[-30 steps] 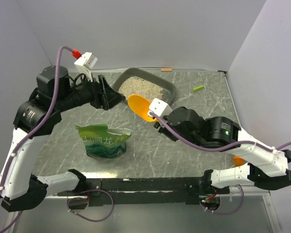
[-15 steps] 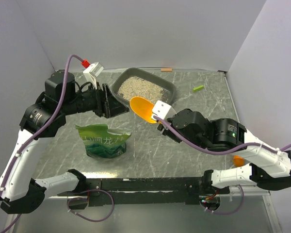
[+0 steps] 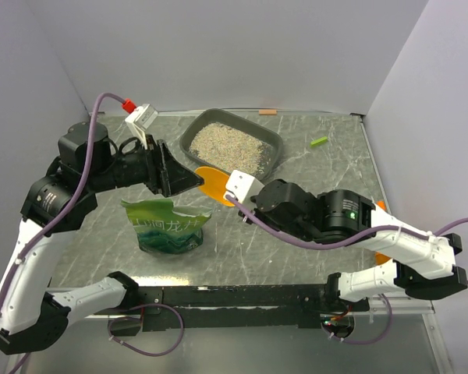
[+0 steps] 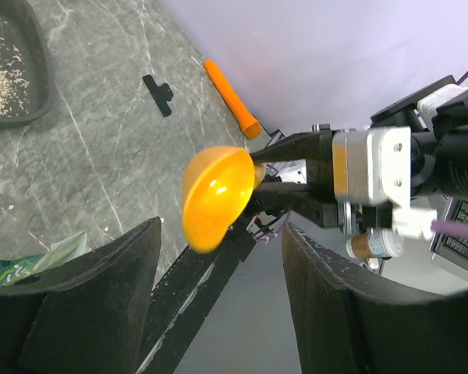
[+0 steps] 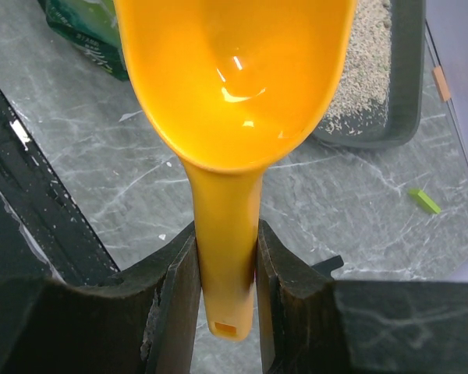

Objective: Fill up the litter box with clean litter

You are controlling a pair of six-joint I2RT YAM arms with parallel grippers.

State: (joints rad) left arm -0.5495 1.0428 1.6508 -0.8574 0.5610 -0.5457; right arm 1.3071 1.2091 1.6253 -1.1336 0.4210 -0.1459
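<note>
Dark-grey plastic litter box (image 3: 192,128) holds beige sandy litter (image 3: 230,144); only wrist views show right jaws pinching orange plastic scoop (image 5: 228,117), left jaws spread.

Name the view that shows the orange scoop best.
Right wrist: the scoop fills the frame, bowl empty, handle clamped in the right pincer. Top external shows only a partly hidden slice. Left wrist shows just its bowl, farther off.

White characters mark the green bag (image 3: 169,227), large enough to read.
</note>
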